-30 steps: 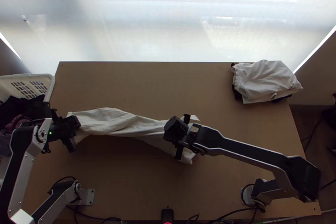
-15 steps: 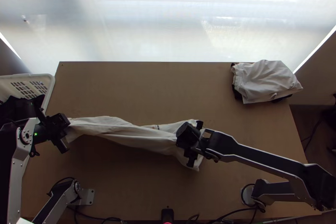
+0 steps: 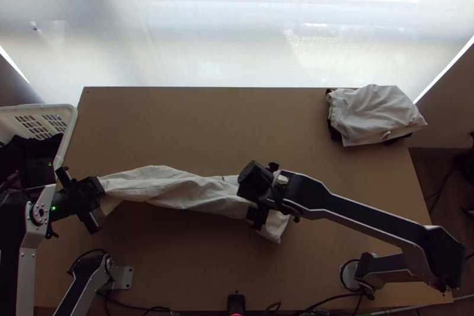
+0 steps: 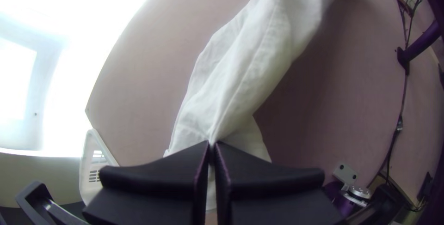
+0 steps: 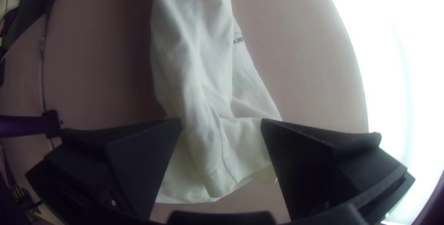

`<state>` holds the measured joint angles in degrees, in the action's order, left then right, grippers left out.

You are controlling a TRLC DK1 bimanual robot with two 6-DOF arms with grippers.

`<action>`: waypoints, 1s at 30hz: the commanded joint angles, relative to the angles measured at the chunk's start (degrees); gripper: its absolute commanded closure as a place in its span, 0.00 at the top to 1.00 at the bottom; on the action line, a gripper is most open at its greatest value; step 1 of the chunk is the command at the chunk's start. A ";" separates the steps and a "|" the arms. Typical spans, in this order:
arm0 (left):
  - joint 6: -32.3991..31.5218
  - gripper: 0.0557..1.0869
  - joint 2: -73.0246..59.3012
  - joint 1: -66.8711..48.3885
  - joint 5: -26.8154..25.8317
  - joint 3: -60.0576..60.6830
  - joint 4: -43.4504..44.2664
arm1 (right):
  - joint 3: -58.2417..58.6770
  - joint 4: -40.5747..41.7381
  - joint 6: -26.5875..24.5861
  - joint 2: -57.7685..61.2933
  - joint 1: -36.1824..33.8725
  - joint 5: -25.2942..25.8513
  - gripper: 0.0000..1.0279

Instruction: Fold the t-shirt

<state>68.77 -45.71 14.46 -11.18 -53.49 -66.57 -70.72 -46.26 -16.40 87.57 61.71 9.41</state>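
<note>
Left pincer (image 3: 98, 188) shifted nearward, wooden table (image 3: 207, 126), bright screen (image 3: 225, 31) beyond

Wooden table (image 3: 201, 126) — bunched white t-shirt (image 3: 183, 190), cloth pile (image 3: 376, 115) at far corner

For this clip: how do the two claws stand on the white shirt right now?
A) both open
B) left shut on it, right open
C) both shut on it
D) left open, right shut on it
B: the left claw pinches the shirt, while the right claw's fingers stand apart.
</note>
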 commanded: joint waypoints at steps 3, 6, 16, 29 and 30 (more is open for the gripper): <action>0.22 0.04 2.21 -0.31 -0.07 0.85 -0.58 | -9.88 -2.87 2.87 8.58 2.89 -4.66 0.78; -0.13 0.04 2.30 -0.31 -0.07 0.67 -0.41 | -11.28 -2.87 2.87 10.78 3.50 -5.10 0.78; -0.75 0.04 2.30 0.31 0.11 -0.03 -0.06 | -9.00 -0.06 3.04 14.12 3.15 -9.23 0.56; 0.92 0.04 2.03 1.36 0.11 -0.12 0.38 | -0.12 7.06 -1.35 9.90 0.60 -10.38 0.03; 0.92 0.04 2.03 1.36 0.11 -0.21 0.65 | -0.12 7.06 -1.53 8.93 0.60 -10.38 0.03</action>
<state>68.99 -43.53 15.51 -11.18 -53.69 -66.57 -73.36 -40.97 -16.01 99.24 62.98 -0.54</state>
